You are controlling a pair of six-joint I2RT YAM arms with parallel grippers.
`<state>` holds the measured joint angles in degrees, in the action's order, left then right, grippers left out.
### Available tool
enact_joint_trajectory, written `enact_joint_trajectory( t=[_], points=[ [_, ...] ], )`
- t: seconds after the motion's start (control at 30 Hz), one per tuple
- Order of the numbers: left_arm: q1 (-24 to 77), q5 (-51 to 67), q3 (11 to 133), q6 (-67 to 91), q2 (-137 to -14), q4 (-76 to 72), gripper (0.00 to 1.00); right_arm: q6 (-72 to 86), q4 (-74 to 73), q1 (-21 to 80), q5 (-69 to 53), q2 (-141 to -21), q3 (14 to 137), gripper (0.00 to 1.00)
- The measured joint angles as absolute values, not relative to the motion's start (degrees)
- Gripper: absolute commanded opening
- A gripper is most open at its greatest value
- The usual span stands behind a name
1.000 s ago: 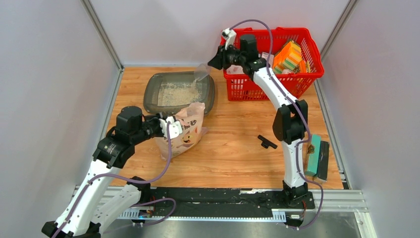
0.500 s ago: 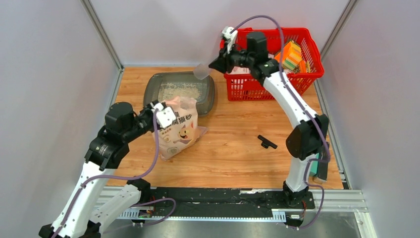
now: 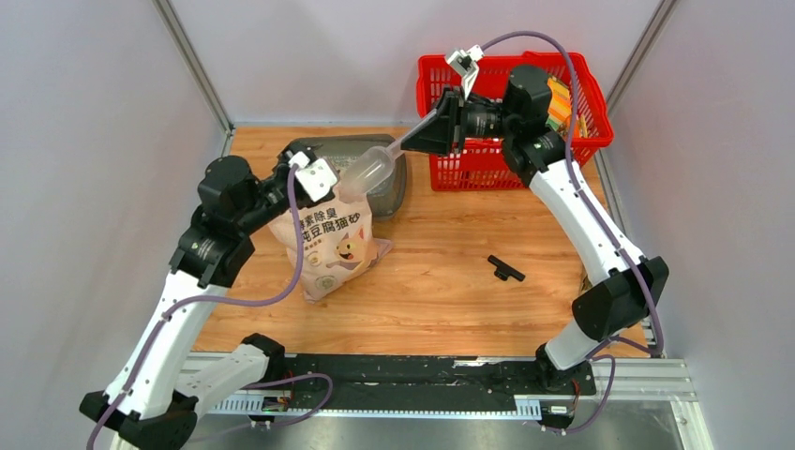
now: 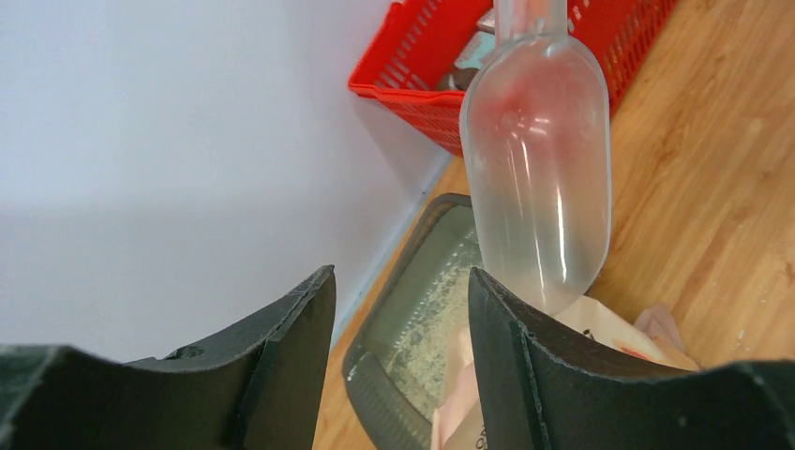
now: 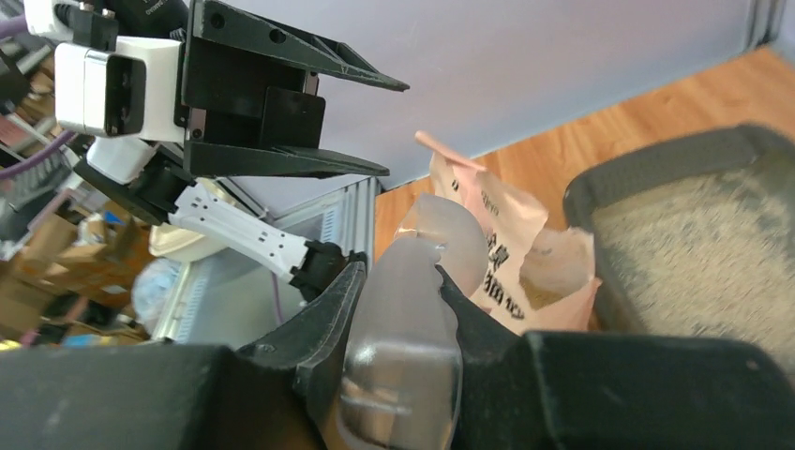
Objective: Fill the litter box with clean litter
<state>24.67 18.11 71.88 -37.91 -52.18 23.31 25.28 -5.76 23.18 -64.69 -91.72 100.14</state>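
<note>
The dark grey litter box (image 3: 395, 187) lies at the back of the table, mostly covered from above; pale clean litter (image 5: 698, 239) lines its floor. In front of it stands the pinkish-cream litter bag (image 3: 333, 246), its torn top open with more granules (image 5: 541, 289) inside. My left gripper (image 3: 323, 187) hangs open over the bag's top edge, nothing between its fingers (image 4: 286, 356). My right gripper (image 3: 424, 138) is shut on the handle of the translucent scoop (image 3: 367, 173). The scoop's bowl (image 4: 539, 169) is held about level, high over the bag, and looks empty.
A red mesh basket (image 3: 514, 161) with coloured sponge packs (image 3: 555, 98) stands at the back right, behind my right arm. A small black T-shaped part (image 3: 505, 270) lies on the wood right of the bag. Grey walls close in both sides.
My left gripper has opened, let go of the bag's edge and moved up and back. My right arm has swung the scoop from over the litter box up and toward the bag.
</note>
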Motion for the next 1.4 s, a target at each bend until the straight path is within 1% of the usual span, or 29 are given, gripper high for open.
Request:
enact_joint_trajectory(
  t=[0.13, 0.37, 0.57, 0.6, 0.67, 0.7, 0.73, 0.77, 0.8, 0.83, 1.0, 1.07, 1.1, 1.13, 1.17, 1.23, 1.33, 1.4],
  points=[
    [25.02, 20.38, 71.94, -37.21, -55.44, 23.0, 0.62, 30.2, -3.9, 23.11, -64.79, -91.83, 96.57, 0.0],
    [27.79, 23.03, 71.96, -36.27, -57.65, 22.87, 0.61, 33.06, -0.86, 23.22, -64.42, -91.83, 95.48, 0.0],
    [29.3, 22.85, 72.14, -35.66, -60.82, 22.74, 0.45, 33.17, -0.19, 24.53, -64.31, -91.83, 95.37, 0.0],
    [29.34, 22.83, 72.2, -35.35, -61.54, 22.46, 0.4, 32.91, -0.54, 24.77, -64.18, -91.83, 95.29, 0.0],
    [29.54, 22.85, 72.4, -34.59, -62.74, 22.09, 0.35, 31.64, -2.09, 25.12, -63.99, -91.77, 95.2, 0.0],
    [29.58, 22.85, 72.55, -34.37, -63.24, 21.87, 0.26, 31.05, -3.16, 25.28, -63.79, -91.7, 95.11, 0.0],
    [29.67, 22.9, 72.66, -33.95, -63.75, 21.45, 0.21, 30.15, -4.34, 25.41, -63.46, -91.59, 94.78, 0.0],
    [29.74, 23.0, 72.71, -33.47, -64.07, 21.23, 0.1, 30.09, -4.58, 25.45, -63.35, -91.59, 94.74, 0.0],
    [29.76, 22.96, 72.73, -32.97, -64.29, 21.19, 0.03, 29.63, -5.17, 25.45, -63.11, -91.46, 94.37, 0.01],
    [29.76, 22.94, 72.73, -32.12, -64.53, 21.15, 0.0, 29.21, -5.5, 25.45, -62.92, -91.24, 93.93, 0.01],
    [29.45, 23.18, 73.41, -28.03, -65.52, 20.38, 0.0, 27.97, -6.52, 25.43, -61.41, -89.86, 92.6, 0.01],
    [29.45, 23.57, 73.71, -27.16, -65.65, 20.32, 0.0, 27.97, -6.61, 25.45, -61.14, -89.43, 92.58, 0.05],
    [29.45, 23.68, 73.8, -27.0, -65.67, 20.32, 0.0, 27.99, -6.59, 25.45, -61.04, -89.3, 92.49, 0.1],
    [29.45, 23.75, 73.84, -26.83, -65.67, 20.32, 0.0, 28.03, -6.5, 25.45, -60.88, -89.06, 92.23, 0.27],
    [29.45, 23.79, 73.84, -26.68, -65.67, 20.38, 0.0, 28.18, -6.37, 25.45, -60.69, -88.92, 91.94, 0.35],
    [29.45, 23.77, 73.84, -26.28, -65.76, 20.49, 0.0, 28.84, -5.89, 25.45, -60.03, -88.75, 91.39, 0.45],
    [29.61, 23.75, 73.87, -26.02, -65.84, 20.75, 0.0, 31.27, -3.81, 25.45, -57.78, -88.4, 89.1, 0.52],
    [29.69, 23.44, 73.87, -25.36, -66.02, 21.19, 0.0, 33.1, -1.43, 25.5, -55.59, -87.99, 87.2, 0.55]
  ],
)
